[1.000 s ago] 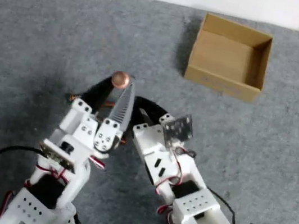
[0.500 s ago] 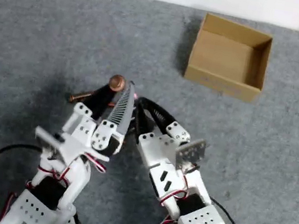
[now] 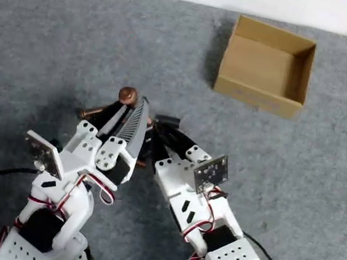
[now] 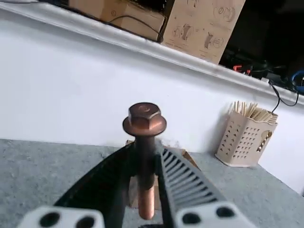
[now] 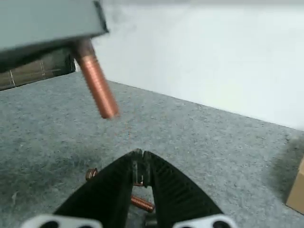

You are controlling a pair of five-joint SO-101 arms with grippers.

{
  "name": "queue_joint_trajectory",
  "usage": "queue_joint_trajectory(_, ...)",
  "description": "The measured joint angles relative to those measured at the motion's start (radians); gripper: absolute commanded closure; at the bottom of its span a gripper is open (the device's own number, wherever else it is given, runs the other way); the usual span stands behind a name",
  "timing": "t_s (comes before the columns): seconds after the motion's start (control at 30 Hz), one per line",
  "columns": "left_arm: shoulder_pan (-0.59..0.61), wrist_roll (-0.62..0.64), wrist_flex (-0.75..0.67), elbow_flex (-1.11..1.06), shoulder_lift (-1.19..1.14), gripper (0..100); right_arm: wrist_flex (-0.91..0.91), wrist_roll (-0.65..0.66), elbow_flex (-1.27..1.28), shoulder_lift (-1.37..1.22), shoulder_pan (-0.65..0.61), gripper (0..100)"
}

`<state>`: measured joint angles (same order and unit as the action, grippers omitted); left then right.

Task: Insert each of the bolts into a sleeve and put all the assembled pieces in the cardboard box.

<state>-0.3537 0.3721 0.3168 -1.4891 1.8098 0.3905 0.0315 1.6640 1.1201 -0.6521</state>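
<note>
My left gripper is shut on a copper bolt and holds it upright above the carpet, hex head on top. The lower end of its shank hangs free. My right gripper sits just right of it, low over the carpet. Its fingers are shut, and I cannot make out anything between them. A loose bolt lies on the carpet beneath the grippers, partly hidden behind a right finger. The cardboard box stands open at the far right.
Grey carpet covers the table, with free room at the far left and between the grippers and the box. A white wall borders the far edge. A perforated beige holder of sticks stands off to the far right.
The left arm swung its wrist leftward, and the held bolt's head shifted slightly left and nearer. The right arm drew back slightly, its gripper staying low by the bolt.
</note>
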Motion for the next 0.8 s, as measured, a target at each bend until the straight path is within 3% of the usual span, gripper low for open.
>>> queue_joint_trajectory(0.2, 0.015, 0.0, 0.0, -0.035, 0.0, 99, -0.005, 0.0, 0.0, 0.0, 0.0, 99.5)
queue_joint_trajectory(0.37, 0.19, 0.0, 0.014, -0.103, 0.0, 99, -0.1, 0.0, -0.008, 0.002, 0.055, 99.5)
queue_joint_trajectory(0.53, 0.42, -0.057, 0.025, -0.123, 0.0, 99, -0.512, 0.008, -0.233, -0.002, 0.167, 99.5)
queue_joint_trajectory(0.7, 0.445, -0.072, 0.028, -0.123, 0.0, 99, -1.076, 0.153, -0.562, 0.002, 0.187, 99.5)
queue_joint_trajectory(0.8, 0.445, -0.072, 0.028, -0.123, 0.0, 99, -1.211, 0.216, -0.594, -0.054, 0.222, 99.5)
